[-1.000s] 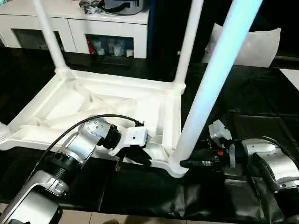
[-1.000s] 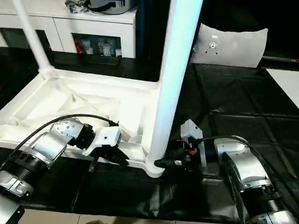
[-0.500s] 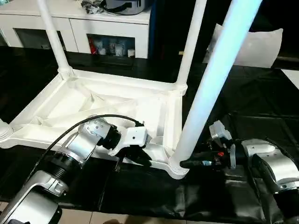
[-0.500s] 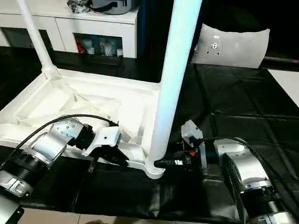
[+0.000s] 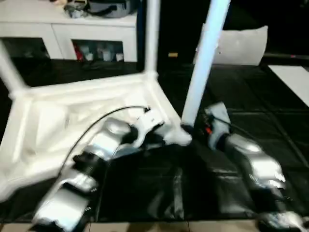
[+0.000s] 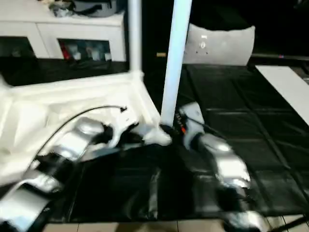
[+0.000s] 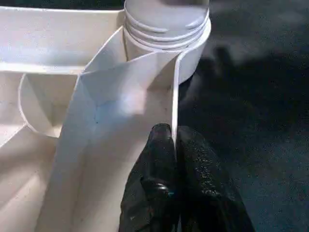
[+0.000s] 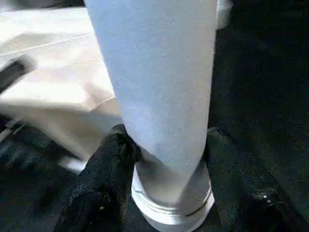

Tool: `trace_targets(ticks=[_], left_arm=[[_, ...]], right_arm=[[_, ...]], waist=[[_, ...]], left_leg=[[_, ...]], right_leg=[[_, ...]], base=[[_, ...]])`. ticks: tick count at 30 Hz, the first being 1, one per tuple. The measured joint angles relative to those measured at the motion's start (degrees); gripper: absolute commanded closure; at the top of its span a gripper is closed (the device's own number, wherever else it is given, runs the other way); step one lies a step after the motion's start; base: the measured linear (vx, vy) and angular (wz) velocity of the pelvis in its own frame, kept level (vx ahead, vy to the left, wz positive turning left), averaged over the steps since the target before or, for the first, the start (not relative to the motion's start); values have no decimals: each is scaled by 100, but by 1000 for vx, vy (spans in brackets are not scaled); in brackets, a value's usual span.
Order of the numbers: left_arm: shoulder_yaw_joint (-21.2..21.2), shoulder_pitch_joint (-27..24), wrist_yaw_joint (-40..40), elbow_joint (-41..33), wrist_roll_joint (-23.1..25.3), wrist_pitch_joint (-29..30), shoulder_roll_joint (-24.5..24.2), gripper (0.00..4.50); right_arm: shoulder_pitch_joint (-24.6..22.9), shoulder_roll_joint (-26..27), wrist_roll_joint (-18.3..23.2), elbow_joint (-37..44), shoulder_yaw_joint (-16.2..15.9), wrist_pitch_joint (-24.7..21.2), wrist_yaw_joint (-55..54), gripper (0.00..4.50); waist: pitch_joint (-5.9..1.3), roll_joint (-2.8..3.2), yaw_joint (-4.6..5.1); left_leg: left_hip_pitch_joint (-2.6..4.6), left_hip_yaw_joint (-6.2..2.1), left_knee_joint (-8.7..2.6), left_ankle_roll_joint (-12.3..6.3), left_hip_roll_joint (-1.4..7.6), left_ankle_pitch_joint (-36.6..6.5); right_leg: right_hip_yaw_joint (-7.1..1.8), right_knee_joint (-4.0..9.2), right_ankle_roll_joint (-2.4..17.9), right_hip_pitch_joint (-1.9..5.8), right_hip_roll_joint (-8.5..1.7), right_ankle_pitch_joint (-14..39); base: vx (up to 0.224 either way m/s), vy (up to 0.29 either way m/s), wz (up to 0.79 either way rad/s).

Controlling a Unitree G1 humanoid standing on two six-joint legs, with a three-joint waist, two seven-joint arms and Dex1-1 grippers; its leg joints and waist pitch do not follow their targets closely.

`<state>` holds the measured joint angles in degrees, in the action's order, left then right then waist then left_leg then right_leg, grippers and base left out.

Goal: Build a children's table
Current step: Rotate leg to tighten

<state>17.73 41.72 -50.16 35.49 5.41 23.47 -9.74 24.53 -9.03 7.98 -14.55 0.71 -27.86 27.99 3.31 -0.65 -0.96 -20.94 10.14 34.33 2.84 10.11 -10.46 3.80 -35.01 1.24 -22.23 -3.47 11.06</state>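
Left eye view: tabletop [image 5: 72, 111] has swung round on the black mat since a second ago. Right gripper [image 8: 161, 145] clamps the near-corner leg [image 5: 205, 58] at its socket; left gripper [image 7: 174, 140] pinches the tabletop rim beside it. Repositioning, probably

Both silver forearms reached forward and inward. The left gripper [image 7: 175, 140] pinched its fingers tight together; the right gripper [image 8: 166, 145] had its fingers closed around a leg.
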Motion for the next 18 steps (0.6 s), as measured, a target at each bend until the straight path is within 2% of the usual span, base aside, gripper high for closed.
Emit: trace_targets(ticks=[2, 4, 9, 14, 18], left_arm=[[-57, 48, 248, 78, 9, 47, 145, 450], [-74, 75, 352, 86, 54, 55, 214, 450], [-73, 91, 395, 80, 100, 44, 246, 450], [17, 88, 224, 73, 95, -93, 123, 450], [100, -35, -161, -24, 97, -507, -148, 450]], right_arm=[[52, 153, -85, -66, 60, 60, -352, 257], [55, 190, -115, -73, 74, 110, -497, 204], [38, 244, -214, -21, 68, 158, -562, 156], [-128, 168, -202, 56, -52, 376, -421, 119], [-333, -72, -74, 133, -67, 624, 77, 75]], waist=[[0, 0, -24], [0, 0, -52], [0, 0, -76], [0, 0, -75], [0, 0, -80]], left_leg=[[-5, -4, -9, 0, 0, 0], [-13, -4, -20, -3, 0, -3], [-24, -3, -23, -8, 0, -7], [-24, -3, -24, -7, 1, -6], [-34, -2, -31, -7, 1, -6]], right_leg=[[2, -1, 27, -3, 2, -18], [2, 3, 25, -11, 3, -16], [2, 6, 24, -24, 4, -15], [2, 5, 24, -26, 4, -15], [1, 6, 23, -40, 5, -15]], base=[[0, 0, 0], [0, 0, 0], [0, 0, 0], [0, 0, 0], [0, 0, 0]])
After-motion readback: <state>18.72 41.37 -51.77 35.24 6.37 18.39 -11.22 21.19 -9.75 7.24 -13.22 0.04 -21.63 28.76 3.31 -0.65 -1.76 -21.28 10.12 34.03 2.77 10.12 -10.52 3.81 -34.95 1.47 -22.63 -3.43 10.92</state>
